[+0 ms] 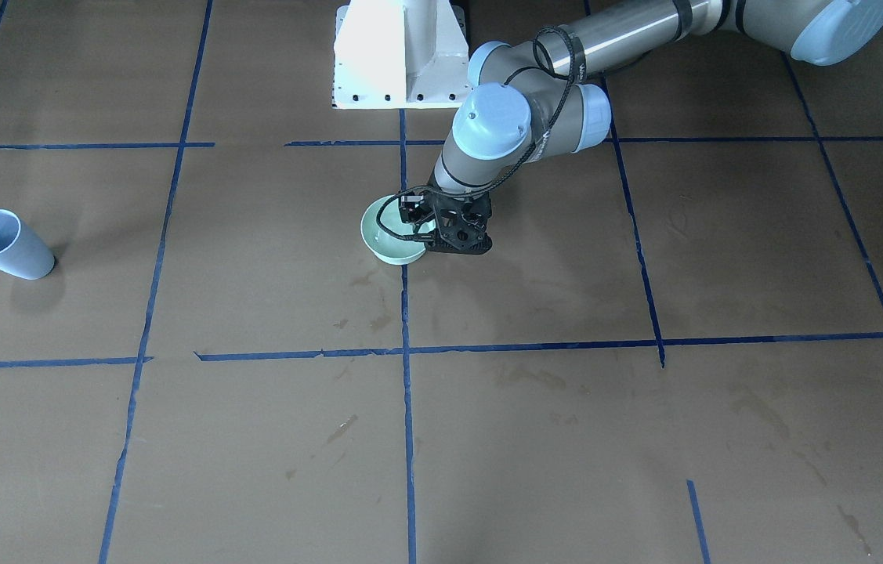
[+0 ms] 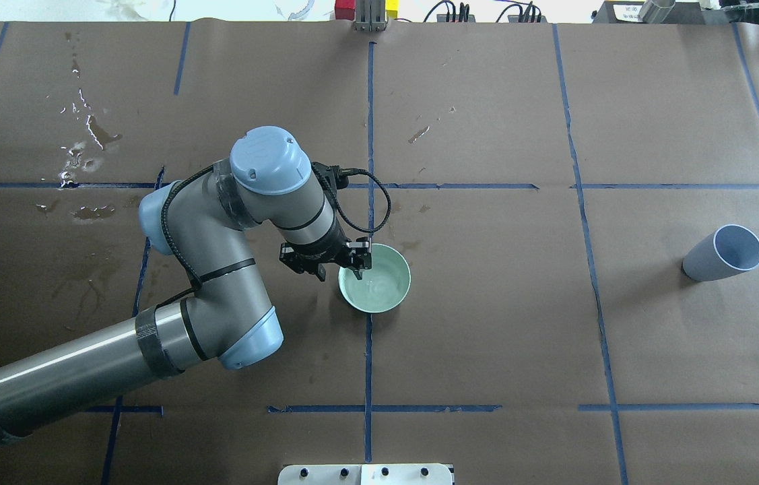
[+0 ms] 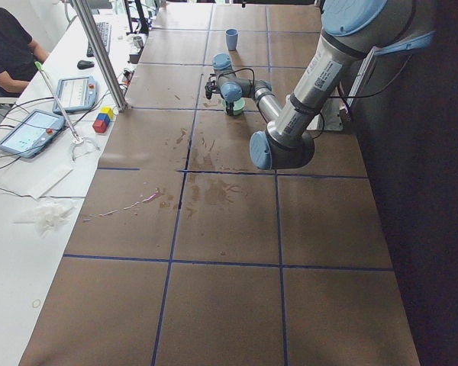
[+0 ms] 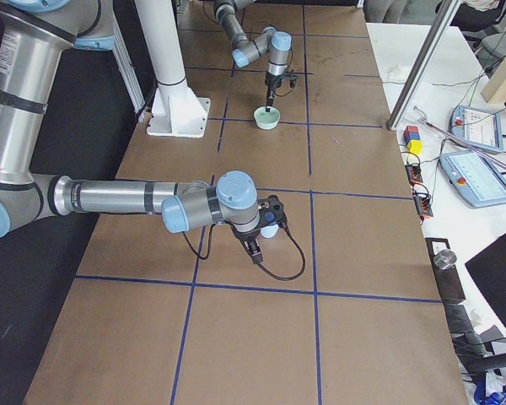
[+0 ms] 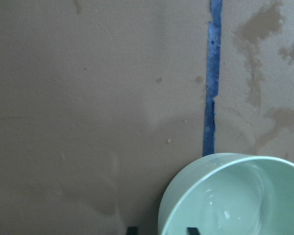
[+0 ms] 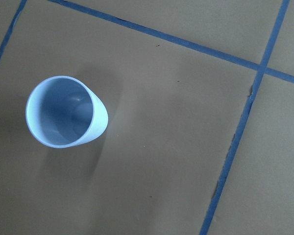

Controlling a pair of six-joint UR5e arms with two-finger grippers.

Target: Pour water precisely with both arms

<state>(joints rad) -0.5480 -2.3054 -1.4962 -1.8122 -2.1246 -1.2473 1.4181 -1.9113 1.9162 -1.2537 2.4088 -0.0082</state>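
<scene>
- Brown paper crossed by blue tape lines is spread over the table (image 2: 487, 337); wet patches (image 2: 79, 158) are seen toward its far left corner
- The left arm (image 2: 217, 269) is reached out over the middle of the table; its wrist is pointed down at the bowl
- The right arm (image 4: 118, 196) is shown only in the exterior right view, stretched low toward the table's right end
- A mint-green bowl (image 1: 394, 254) is set on the centre tape line, about midway between the robot's edge and the operators' edge
- A pale blue cup (image 2: 722, 252) is stood upright near the right-hand edge, well apart from the bowl
- The left gripper (image 5: 161, 230) is held released; its fingers (image 5: 191, 229) are parted astride the bowl's rim, one inside, one outside
- The right gripper (image 4: 255, 251) is held just beside the cup; it is released
- The water (image 5: 225, 210) is seen as a faint sheen in the bowl's bottom
</scene>
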